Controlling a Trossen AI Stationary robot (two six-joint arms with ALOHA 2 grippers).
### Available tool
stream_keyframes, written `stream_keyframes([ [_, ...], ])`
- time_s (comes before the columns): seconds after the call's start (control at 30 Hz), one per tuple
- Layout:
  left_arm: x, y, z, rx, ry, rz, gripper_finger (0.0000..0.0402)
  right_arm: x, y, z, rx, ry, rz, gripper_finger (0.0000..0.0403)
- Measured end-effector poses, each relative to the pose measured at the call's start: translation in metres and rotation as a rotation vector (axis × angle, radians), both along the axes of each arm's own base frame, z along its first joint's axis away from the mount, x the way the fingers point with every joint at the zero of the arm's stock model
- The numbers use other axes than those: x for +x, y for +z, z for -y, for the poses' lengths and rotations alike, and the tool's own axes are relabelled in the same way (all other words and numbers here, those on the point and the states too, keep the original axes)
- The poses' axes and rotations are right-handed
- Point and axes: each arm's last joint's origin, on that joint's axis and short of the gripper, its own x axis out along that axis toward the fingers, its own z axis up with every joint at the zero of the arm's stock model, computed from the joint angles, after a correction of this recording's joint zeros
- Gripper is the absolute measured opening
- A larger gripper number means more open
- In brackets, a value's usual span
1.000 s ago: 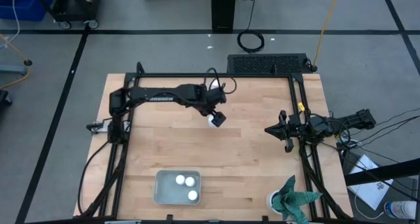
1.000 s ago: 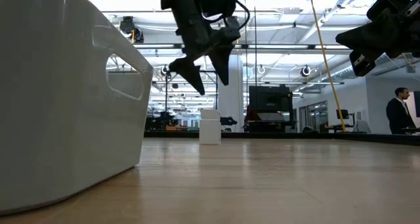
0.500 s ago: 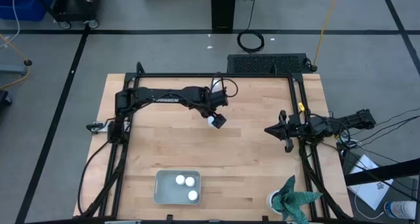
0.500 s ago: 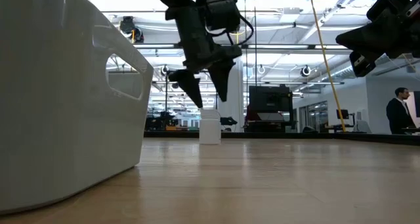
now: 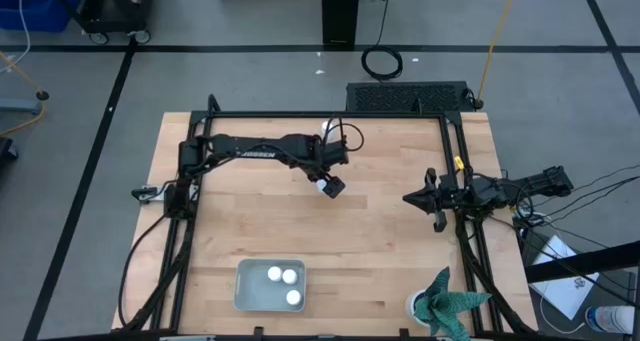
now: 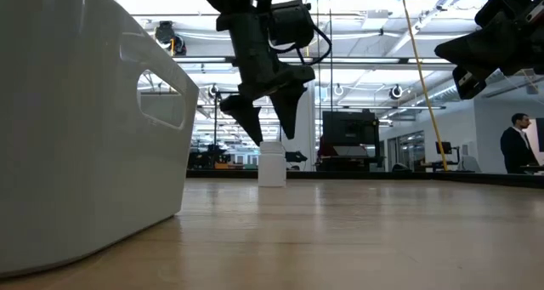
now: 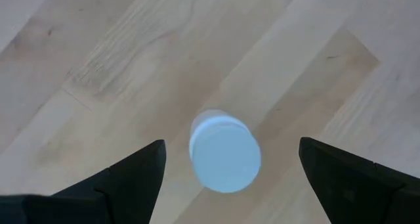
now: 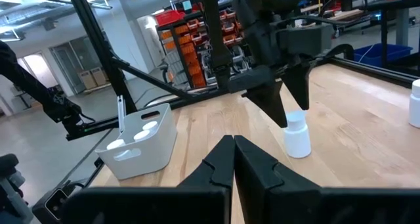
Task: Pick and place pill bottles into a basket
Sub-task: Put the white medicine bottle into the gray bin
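Observation:
A small white pill bottle [image 5: 319, 189] stands upright on the wooden table, near the middle; it also shows in the low view [image 6: 272, 164] and in the left wrist view [image 7: 225, 157]. My left gripper [image 6: 270, 139] is open right above the bottle, fingers pointing down, one on each side of the cap and apart from it. The pale basket [image 5: 270, 285] sits at the near edge with three bottles inside. Another bottle [image 8: 415, 104] shows at the edge of the right wrist view. My right gripper [image 8: 233, 145] is shut and empty at the table's right side.
A green-and-white object [image 5: 445, 301] sits at the near right corner. The black frame rails [image 5: 330, 116] run along the table's far, left and right sides. Bare wood lies between the bottle and the basket. A person [image 6: 516, 150] stands in the room beyond the table.
My left gripper has gone down toward the standing bottle, staying open, until its fingertips are level with the cap. The bottle has stayed where it was.

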Motion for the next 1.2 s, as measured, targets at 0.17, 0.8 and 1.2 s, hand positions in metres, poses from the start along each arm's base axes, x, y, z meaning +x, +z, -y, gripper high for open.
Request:
stream_keyframes([
  [0.17,0.000,-0.004,-0.003,-0.005,-0.002,-0.014,0.0356,0.000,0.000,0.000,0.000,0.000,0.001,0.0004],
  [0.8,0.003,-0.020,-0.001,-0.034,-0.013,-0.056,0.0332,0.000,0.000,0.000,0.000,0.000,0.000,0.0004],
  [1.2,0.004,-0.020,-0.001,-0.034,-0.007,-0.044,0.0234,0.000,0.000,0.000,0.000,0.000,0.002,0.0004],
])
